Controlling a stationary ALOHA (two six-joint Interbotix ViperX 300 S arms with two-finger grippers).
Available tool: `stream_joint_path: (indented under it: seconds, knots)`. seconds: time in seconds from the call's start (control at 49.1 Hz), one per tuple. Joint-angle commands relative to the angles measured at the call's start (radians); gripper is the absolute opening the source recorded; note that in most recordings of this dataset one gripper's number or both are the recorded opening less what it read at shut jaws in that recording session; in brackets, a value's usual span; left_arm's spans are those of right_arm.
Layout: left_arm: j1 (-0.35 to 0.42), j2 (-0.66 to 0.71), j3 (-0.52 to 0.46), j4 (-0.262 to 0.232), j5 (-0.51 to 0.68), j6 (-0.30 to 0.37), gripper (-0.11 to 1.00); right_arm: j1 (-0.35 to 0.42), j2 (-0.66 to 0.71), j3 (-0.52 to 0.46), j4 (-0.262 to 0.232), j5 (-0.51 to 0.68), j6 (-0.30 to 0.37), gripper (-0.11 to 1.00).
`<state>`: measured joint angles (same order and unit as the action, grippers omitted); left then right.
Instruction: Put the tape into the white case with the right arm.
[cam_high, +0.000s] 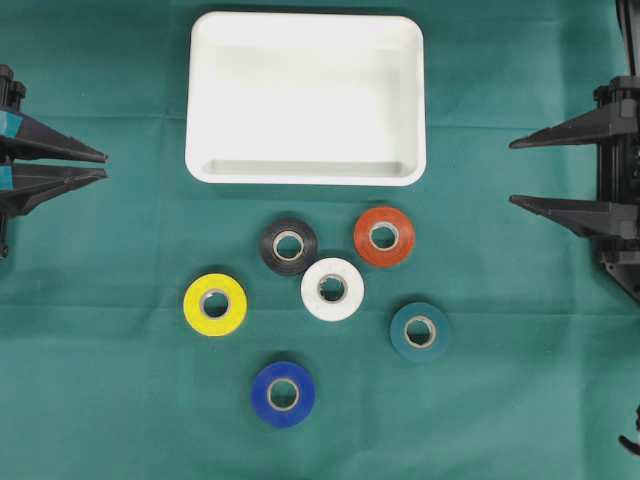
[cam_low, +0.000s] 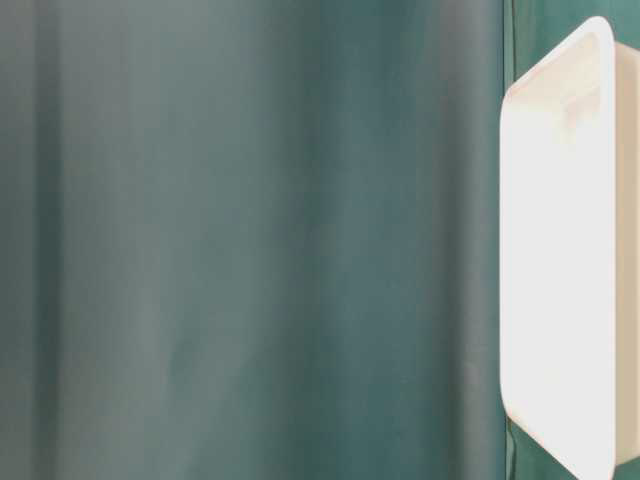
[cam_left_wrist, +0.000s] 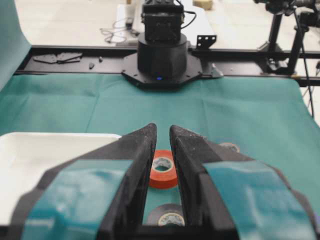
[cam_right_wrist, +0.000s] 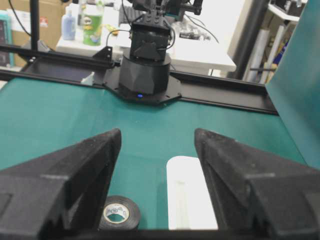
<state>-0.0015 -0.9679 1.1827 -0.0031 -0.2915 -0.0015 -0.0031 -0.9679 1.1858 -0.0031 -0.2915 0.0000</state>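
With nothing yet picked up, the right gripper (cam_high: 520, 172) waited at the right edge, its jaws apart and empty, while six tape rolls (cam_high: 332, 289) lay clustered on the green surface (cam_high: 120, 400) just near of the white case (cam_high: 306, 98).

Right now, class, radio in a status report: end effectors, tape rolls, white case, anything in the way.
Right end effector open, empty; left end effector nearly closed, empty. Six tape rolls on cloth, teal roll nearest right. White case empty. Path clear.
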Motion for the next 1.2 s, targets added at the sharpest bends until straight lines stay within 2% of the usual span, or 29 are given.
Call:
stream_joint_path:
  seconds: [0.0,0.041,0.143,0.265,0.733,0.835,0.917,1.141,1.182]
  knots:
    - [-0.002,-0.009,0.011,-0.020,-0.008,0.002,0.24,-0.003,0.011,0.000,0.000,-0.005,0.005,0.24]
    - [-0.002,-0.017,0.021,-0.020,-0.006,-0.005,0.22,-0.003,0.011,0.009,0.002,0.002,0.005,0.22]
    - [-0.002,-0.034,0.049,-0.021,-0.005,0.000,0.03,-0.003,0.011,0.028,0.000,0.017,0.011,0.02]
    - [-0.002,-0.035,0.061,-0.020,-0.003,0.008,0.00,-0.003,0.015,0.034,-0.003,0.018,0.012,-0.09]
    - [-0.012,-0.037,0.089,-0.020,0.069,0.011,0.00,-0.003,0.020,0.078,-0.003,0.029,0.014,-0.08]
    - [-0.021,-0.035,0.091,-0.020,0.075,0.011,0.00,-0.003,0.020,0.084,-0.005,0.032,0.012,0.00]
    - [-0.025,-0.037,0.098,-0.020,0.083,0.011,0.00,-0.003,0.021,0.087,-0.005,0.032,0.012,0.15]
    - [-0.025,-0.037,0.110,-0.020,0.097,0.008,0.00,-0.003,0.021,0.100,-0.006,0.034,0.012,0.79]
    - [-0.026,-0.037,0.110,-0.020,0.100,0.008,0.00,-0.003,0.021,0.103,-0.009,0.032,0.012,0.83]
